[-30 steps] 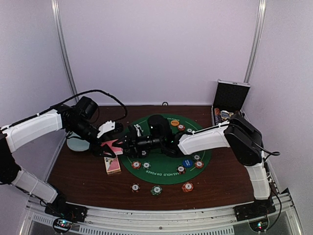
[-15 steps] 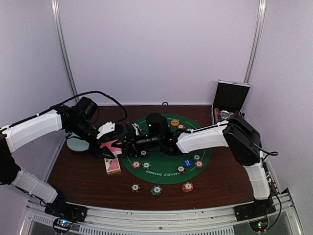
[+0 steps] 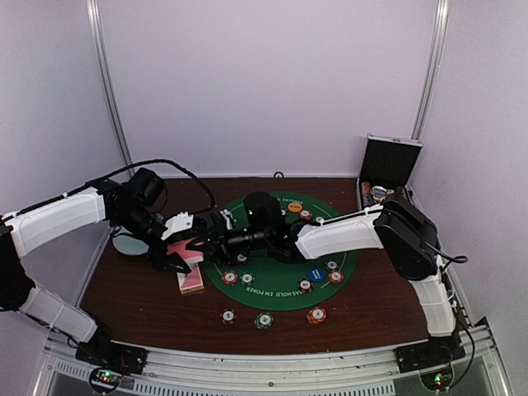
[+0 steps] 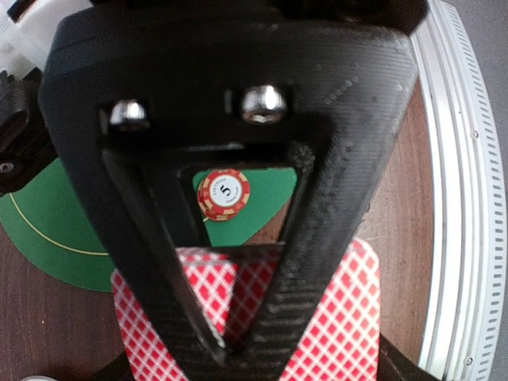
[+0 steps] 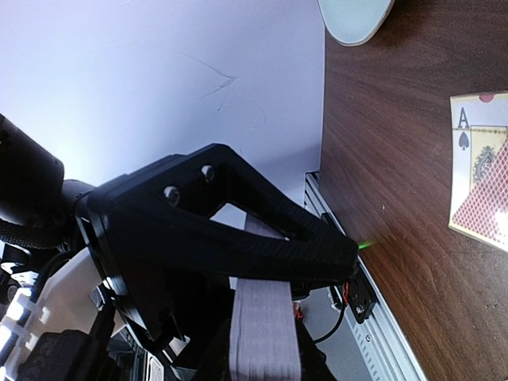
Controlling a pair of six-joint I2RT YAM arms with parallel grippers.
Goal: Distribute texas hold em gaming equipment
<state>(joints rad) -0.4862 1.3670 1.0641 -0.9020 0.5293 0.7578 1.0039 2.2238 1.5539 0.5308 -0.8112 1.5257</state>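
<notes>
Near edge: three loose chips (image 3: 263,320) on bare wood, just off green mat (image 3: 280,290). Card pile (image 3: 190,279) flat on table (image 3: 132,297) just left of mat, ace of spades face up under red-backed card. Above pile, claws meet. Right claw (image 3: 200,243) clenched on card stack (image 5: 262,333), edge-on between fingers. Left claw (image 3: 175,257) just beside it. Own finger blocks wrist view, so honestly cannot tell if gripping or let go. Farther back on mat: more chips, blue button (image 3: 316,275), then orange button (image 3: 294,207).
</notes>
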